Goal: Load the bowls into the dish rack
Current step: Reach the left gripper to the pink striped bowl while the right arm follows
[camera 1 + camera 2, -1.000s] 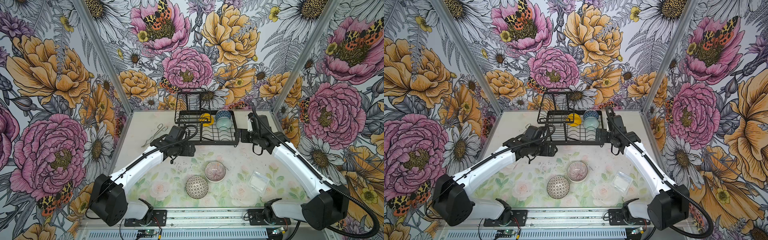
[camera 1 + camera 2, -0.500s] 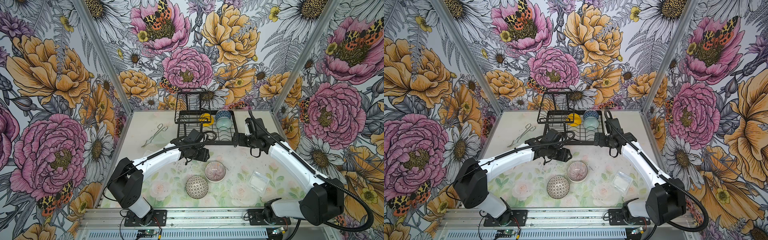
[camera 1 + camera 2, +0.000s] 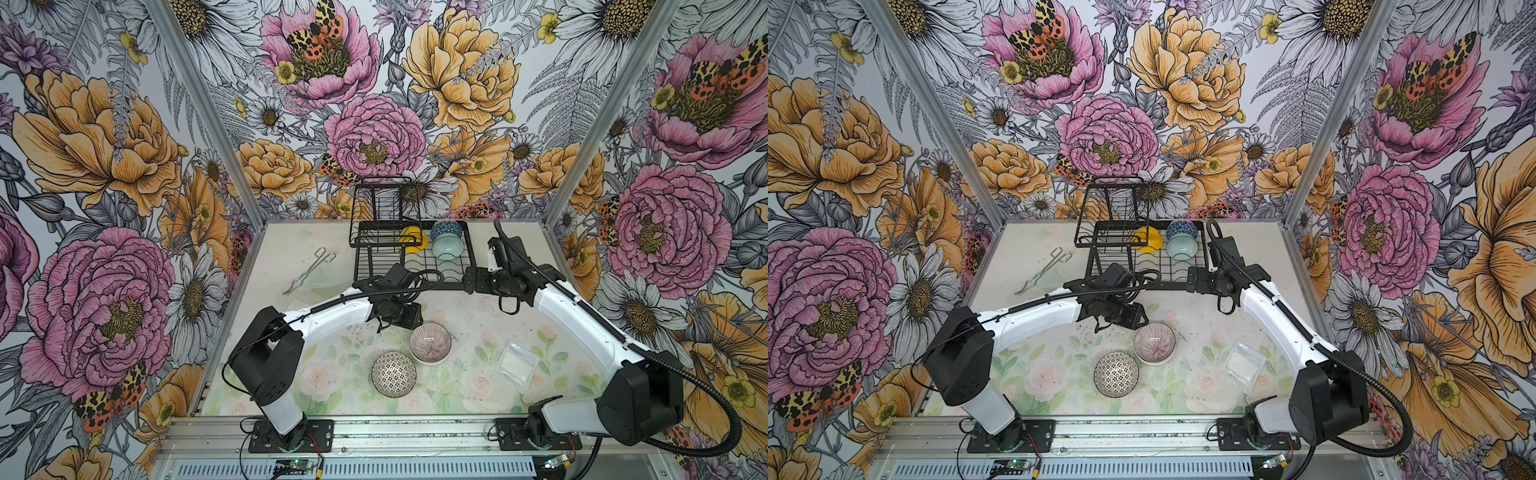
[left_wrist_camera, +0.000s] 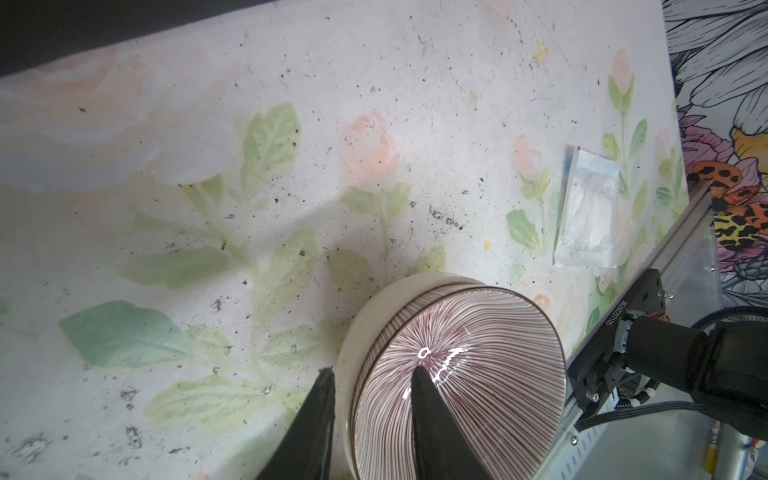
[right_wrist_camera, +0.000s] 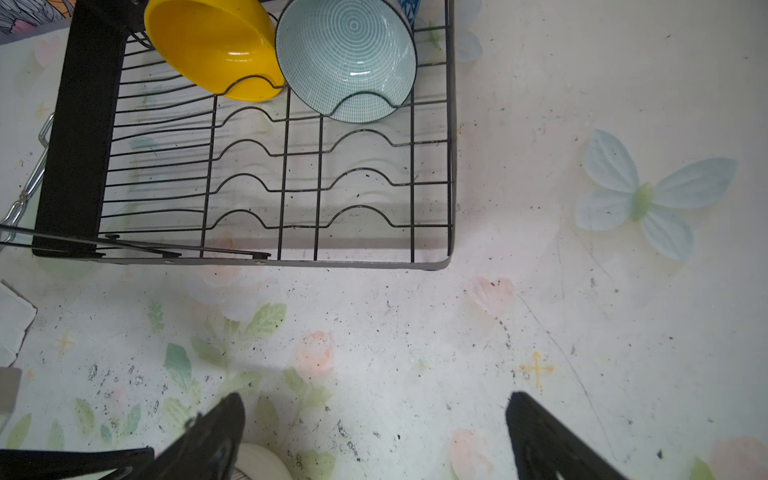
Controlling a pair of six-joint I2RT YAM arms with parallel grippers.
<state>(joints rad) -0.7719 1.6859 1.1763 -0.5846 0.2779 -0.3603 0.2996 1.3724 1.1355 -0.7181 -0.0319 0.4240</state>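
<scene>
Striped bowl (image 3: 430,343) sat upright at the table (image 3: 332,374) middle, before the rack (image 5: 79,124). Left gripper (image 4: 372,370) straddled its rim for a wall pinch; whether it pressed already, I could not tell. Right gripper (image 5: 374,397) hung wide apart, empty.

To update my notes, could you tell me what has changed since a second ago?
The left gripper swung right from the front of the dish rack to the pink-striped bowl and is closing over its rim. The right gripper edged down, open. Other bowls, tongs, tub unmoved.
</scene>
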